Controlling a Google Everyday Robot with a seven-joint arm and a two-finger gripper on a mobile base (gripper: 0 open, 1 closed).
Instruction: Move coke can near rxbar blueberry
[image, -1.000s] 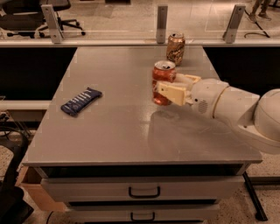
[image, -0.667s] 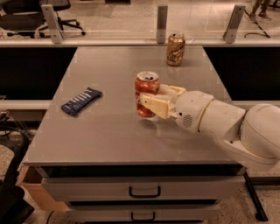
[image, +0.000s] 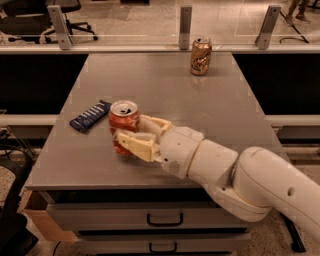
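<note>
Step in hand: placing. The two-finger gripper (image: 129, 133) has the red-orange aluminium coke can (image: 123, 119) with the silver top clamped upright between the jaws, which are spread to the can's width, one cream finger (image: 134, 145) across its near side and the other (image: 156, 123) round the far side. The flat dark navy-blue wrapped rxbar blueberry (image: 90, 115) lies just left of the jaws, close to the can and, as far as I can see, not touching it. That looks near enough already. To do it well: lower straight down, keep the can vertical, any more leftward travel passes in front of the bar. Release only once the base sits flat on the grey metal table (image: 225, 115), then back out to the right. Cannot tell if the base touches yet; the near finger hides it. The tan-gold brownish can (image: 201, 56) is well beyond the jaws, at the back of the table, not involved.
</note>
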